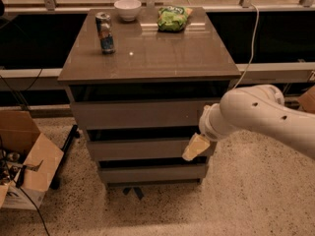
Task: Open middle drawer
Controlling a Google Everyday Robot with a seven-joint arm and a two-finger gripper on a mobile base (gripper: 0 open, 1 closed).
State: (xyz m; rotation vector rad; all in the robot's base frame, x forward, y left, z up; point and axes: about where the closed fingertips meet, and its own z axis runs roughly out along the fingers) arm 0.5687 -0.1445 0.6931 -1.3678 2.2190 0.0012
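A brown cabinet has three grey drawers stacked down its front. The middle drawer is the second front down, below a dark gap. My white arm comes in from the right. My gripper shows as a cream-coloured tip at the right end of the middle drawer's front, close to its top edge or touching it. I cannot tell which. The top drawer and the bottom drawer sit above and below it.
On the cabinet top stand a drink can, a white bowl and a green snack bag. An open cardboard box lies on the floor at the left. A white cable hangs at the right.
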